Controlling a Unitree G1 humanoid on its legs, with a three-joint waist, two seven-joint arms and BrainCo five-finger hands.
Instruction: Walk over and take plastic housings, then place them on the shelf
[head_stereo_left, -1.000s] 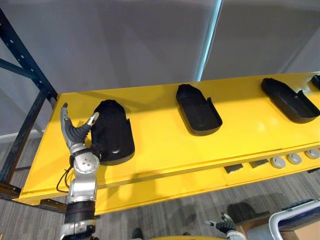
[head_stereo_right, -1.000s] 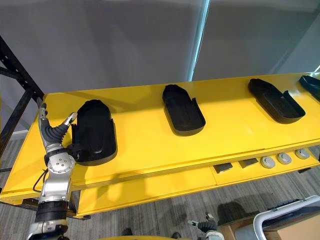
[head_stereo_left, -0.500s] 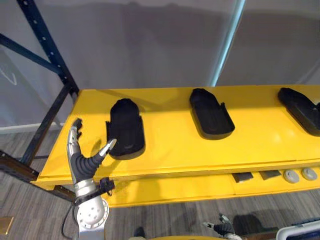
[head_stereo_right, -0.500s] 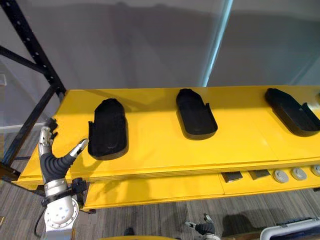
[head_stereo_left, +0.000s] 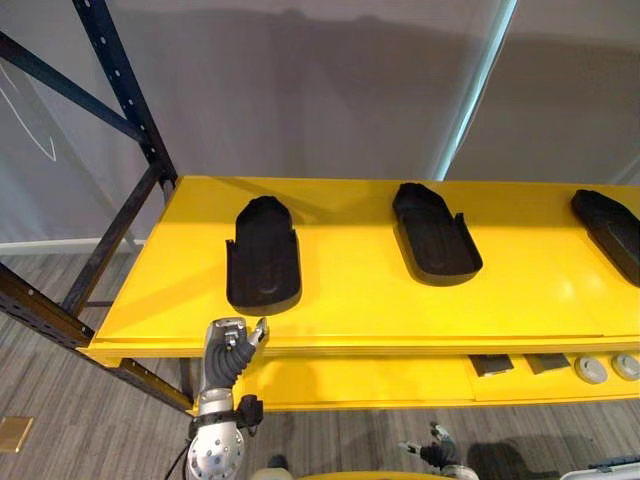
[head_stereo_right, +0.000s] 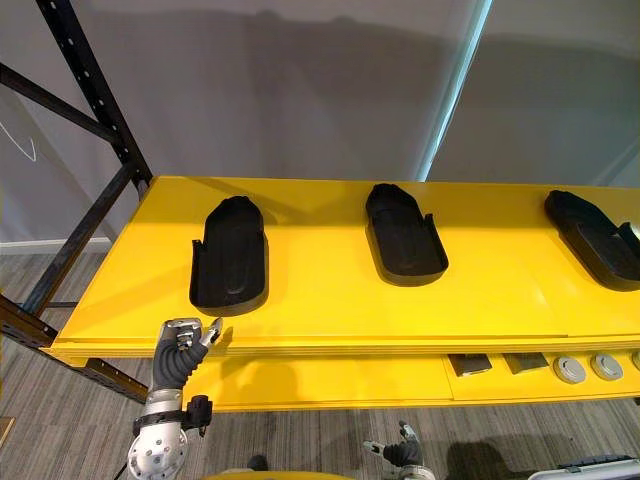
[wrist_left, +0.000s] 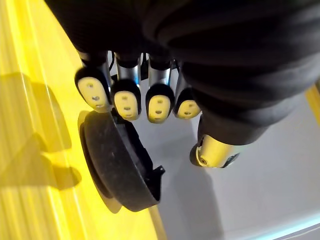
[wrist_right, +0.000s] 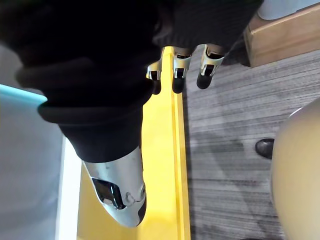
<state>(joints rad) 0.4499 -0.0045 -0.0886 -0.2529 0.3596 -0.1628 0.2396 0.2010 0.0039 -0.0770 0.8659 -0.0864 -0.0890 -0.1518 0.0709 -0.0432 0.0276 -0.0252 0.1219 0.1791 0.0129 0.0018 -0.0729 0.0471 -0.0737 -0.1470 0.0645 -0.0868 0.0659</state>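
Judging by how things lie, between placements: long yellow shelf (head_stereo_left: 350, 300) on a dark blue rack frame (head_stereo_left: 120, 80), carrying three black plastic housings laid flat and well apart from one another: left housing (head_stereo_left: 264, 256), middle housing (head_stereo_left: 435, 234), right housing (head_stereo_left: 610, 222) cut off by the view's edge. At the shelf's front lip, near the left housing but clear of it, left hand (head_stereo_right: 183, 345) with fingers curled in, gripping nothing. Low by the floor, right hand (head_stereo_left: 437, 457), fingers loose, empty too. On the lower ledge, small round grey parts (head_stereo_left: 600, 368). Probably calls next for reaching the left hand to the near end of the left housing, already on the shelf
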